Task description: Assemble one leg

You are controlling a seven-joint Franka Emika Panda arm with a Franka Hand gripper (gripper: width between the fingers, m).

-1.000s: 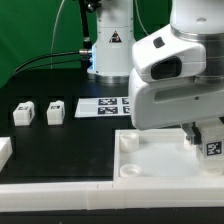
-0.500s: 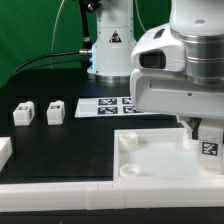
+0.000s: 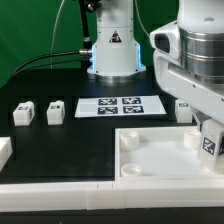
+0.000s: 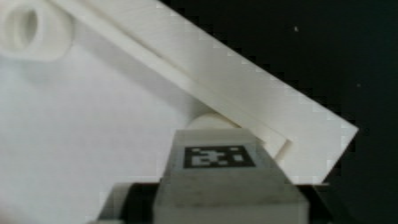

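Note:
My gripper (image 3: pixel 206 132) is shut on a leg (image 3: pixel 208 143), a small white block with a black-and-white tag, at the near right corner of the large white panel (image 3: pixel 155 160). In the wrist view the leg (image 4: pixel 222 160) stands between dark fingers (image 4: pixel 157 200), with my gripper (image 4: pixel 222 198) around it, over the panel (image 4: pixel 107 120) near its edge. Whether the leg touches the panel, I cannot tell. Two more legs (image 3: pixel 22 113) (image 3: pixel 55 111) lie on the black table at the exterior view's left. Another leg (image 3: pixel 183 108) lies behind the panel, beside the arm.
The marker board (image 3: pixel 122 105) lies flat behind the panel. The robot base (image 3: pixel 112 50) stands at the back. A white piece (image 3: pixel 4 151) sits at the left edge and a long white bar (image 3: pixel 60 196) runs along the front. A round hole (image 4: pixel 36 35) shows in the panel.
The arm's bulk has swung toward the exterior view's right, uncovering the marker board and the leg behind the panel. The held leg has stayed about where it was.

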